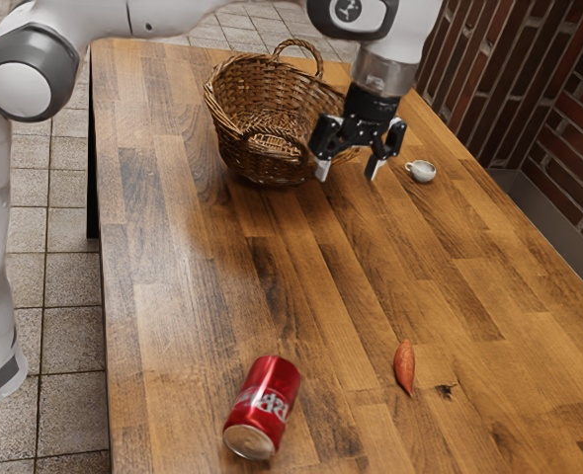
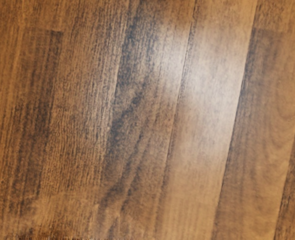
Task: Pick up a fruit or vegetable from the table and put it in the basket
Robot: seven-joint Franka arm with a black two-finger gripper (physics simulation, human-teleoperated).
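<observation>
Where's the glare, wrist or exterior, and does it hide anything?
Wrist view: bright streak on the table, grain washed out, seams readable. Exterior view: softer sheen between basket and can, hiding neither.

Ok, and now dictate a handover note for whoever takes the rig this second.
Pincer: open, holding nothing, above the table near the wicker basket.
Sweet potato: on the table, to the exterior view's right of the red soda can, well away from the basket.
White cup: on the table, not part of the job.
Done: no pick or placement to show.
Left: grasp the sweet potato, lift it, carry it over and release it in the basket.
</observation>
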